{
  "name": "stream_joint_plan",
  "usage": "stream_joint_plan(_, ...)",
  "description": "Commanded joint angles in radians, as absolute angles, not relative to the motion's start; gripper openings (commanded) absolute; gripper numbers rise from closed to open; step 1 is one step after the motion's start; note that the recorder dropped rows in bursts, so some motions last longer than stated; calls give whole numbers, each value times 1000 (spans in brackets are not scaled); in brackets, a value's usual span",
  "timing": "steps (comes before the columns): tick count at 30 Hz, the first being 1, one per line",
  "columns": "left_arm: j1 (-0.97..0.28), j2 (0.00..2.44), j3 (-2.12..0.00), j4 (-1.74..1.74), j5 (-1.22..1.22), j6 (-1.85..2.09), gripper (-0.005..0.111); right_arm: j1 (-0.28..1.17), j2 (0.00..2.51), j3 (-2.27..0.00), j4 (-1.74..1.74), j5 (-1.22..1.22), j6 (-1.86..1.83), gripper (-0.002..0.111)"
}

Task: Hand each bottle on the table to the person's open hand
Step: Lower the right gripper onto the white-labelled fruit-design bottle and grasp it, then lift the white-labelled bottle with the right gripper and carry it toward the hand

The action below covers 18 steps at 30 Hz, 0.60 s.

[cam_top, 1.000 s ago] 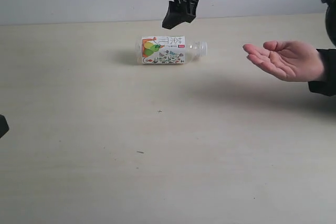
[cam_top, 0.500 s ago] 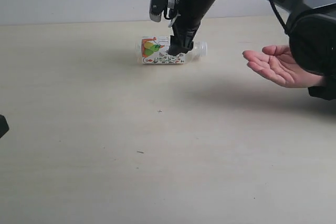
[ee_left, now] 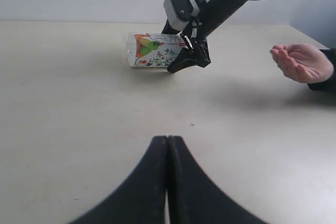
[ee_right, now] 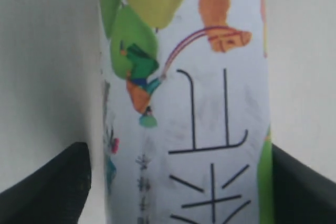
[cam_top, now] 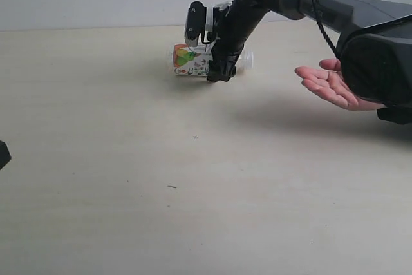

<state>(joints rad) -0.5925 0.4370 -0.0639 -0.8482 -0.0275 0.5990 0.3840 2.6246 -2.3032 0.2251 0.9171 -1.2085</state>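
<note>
Bottle (cam_top: 188, 60) midsection hidden behind right end effector (cam_top: 219, 74).

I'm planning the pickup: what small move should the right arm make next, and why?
Probably close the right arm's jaws. They stand open on either side of the clear plastic bottle with the white fruit-print label, which lies on its side on the pale beige table, while the person's bare open hand is palm up nearby.

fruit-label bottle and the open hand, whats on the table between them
Only bare table lies between the fruit-label bottle and the open hand, as the exterior view shows.
</note>
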Motion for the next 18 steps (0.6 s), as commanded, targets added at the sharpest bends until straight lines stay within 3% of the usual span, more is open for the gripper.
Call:
stream_joint_plan(1,-592,431,-59,-856,-34,598,0,384,2629,-2311,224,907,-1207,68)
stream_joint_plan(4,-592,431,-59,-856,-34,598,0,384,2629,-2311,224,917,-1207,42)
stream_joint_plan(7,-592,431,-59,-856,-34,598,0,384,2627,-2311,224,933,-1197,6)
stream_joint_plan(8,-592,431,-59,-856,-34,598,0,384,2625,-2311,224,933,-1172,1)
stream_joint_plan(18,-592,431,-59,-856,-34,598,0,384,2419,-2311,162,952,-735,0)
